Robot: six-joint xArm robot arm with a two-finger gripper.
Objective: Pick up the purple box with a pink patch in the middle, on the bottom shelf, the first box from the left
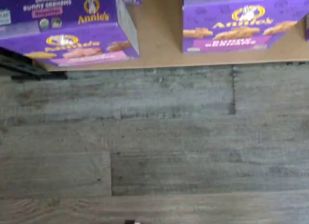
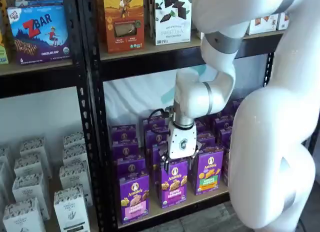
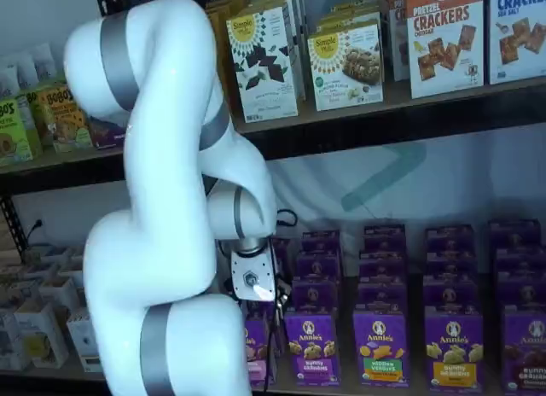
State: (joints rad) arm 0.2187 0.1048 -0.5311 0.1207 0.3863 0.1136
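The purple box point(image 2: 134, 197) stands upright at the left front of the bottom shelf point(image 2: 192, 202), with a white round logo, tan snack shapes and a pink panel. In the wrist view it point(image 1: 72, 38) sits at the shelf's front edge, with a gap of bare board point(image 1: 159, 35) beside it. In a shelf view the arm half hides it point(image 3: 256, 352). My gripper point(image 2: 179, 161) hangs in front of the neighbouring purple box point(image 2: 174, 184), to the right of and above the target, not touching it. Its black fingers point(image 2: 163, 163) stand apart, with nothing between them. It also shows in a shelf view point(image 3: 258, 306).
Several rows of purple cartons fill the bottom shelf, among them one with a green panel point(image 2: 209, 171). A black perforated upright point(image 2: 92, 142) stands left of the target. White cartons point(image 2: 70, 207) fill the bay to the left. The upper shelf beam point(image 2: 150, 62) lies above. Grey plank floor point(image 1: 154, 151) lies below.
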